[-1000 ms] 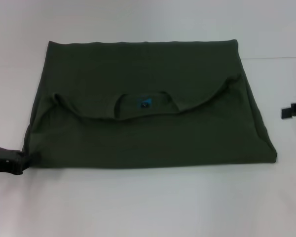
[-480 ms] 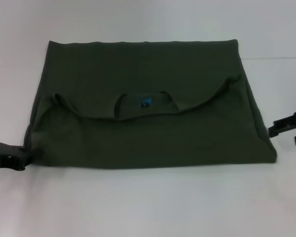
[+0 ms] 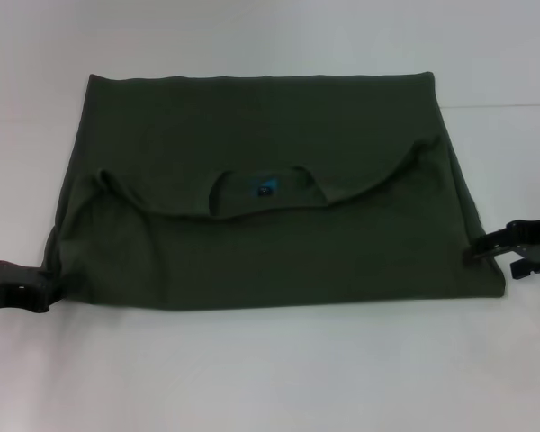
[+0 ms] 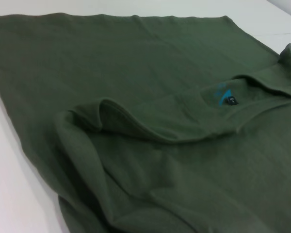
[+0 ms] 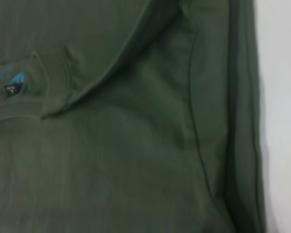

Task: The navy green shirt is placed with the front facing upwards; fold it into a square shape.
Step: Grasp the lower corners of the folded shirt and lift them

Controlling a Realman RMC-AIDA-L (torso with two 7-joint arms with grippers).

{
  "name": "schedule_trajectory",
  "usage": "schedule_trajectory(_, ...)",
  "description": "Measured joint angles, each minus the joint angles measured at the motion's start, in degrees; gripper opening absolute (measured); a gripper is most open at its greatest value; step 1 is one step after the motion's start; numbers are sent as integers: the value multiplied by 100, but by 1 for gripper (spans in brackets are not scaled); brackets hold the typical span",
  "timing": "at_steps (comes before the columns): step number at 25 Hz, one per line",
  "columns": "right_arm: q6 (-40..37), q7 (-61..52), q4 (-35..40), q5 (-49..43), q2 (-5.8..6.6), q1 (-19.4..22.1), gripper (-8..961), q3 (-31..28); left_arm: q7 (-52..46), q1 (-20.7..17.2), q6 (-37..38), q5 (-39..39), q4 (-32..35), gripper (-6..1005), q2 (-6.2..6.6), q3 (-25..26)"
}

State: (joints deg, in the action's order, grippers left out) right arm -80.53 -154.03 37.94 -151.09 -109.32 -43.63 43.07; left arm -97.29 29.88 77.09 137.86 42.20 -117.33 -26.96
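1. A bare white table [image 3: 270,378] fills the lower part of the head view, unbroken from the bottom edge up to the near fold of the cloth; no container shows on it.

2. At the lower left edge of the head view, the left gripper [image 3: 41,286] sits low on the table, its black tip meeting the near left corner of the navy green shirt [image 3: 261,198]. Whether its jaws are apart or pressed on cloth cannot be told.

3. At the right edge, slightly higher in the frame, the right gripper [image 3: 475,252] reaches in with its tip touching the shirt's right side near the front corner. Its jaw state cannot be told either.

4. The shirt lies flat across the middle of the frame as a wide, folded panel, plain green side up, narrower at the far edge.

5. Near its centre the round neck opening shows, with a small blue label [image 3: 266,190] inside; curved fabric edges arc to either side of it.

6. Beyond the shirt's far edge, the white surface continues to the top of the frame.
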Motion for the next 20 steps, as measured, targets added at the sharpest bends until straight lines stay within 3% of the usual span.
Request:
schedule_trajectory(9,135,140,-66,-17,-153,-54,942,9,0,-6,8,-5,-2,52,0,18)
schedule_trajectory(20,212,145,-130,-45,-169,-57,942,41,0,5,-2,-5,-2,52,0,1)
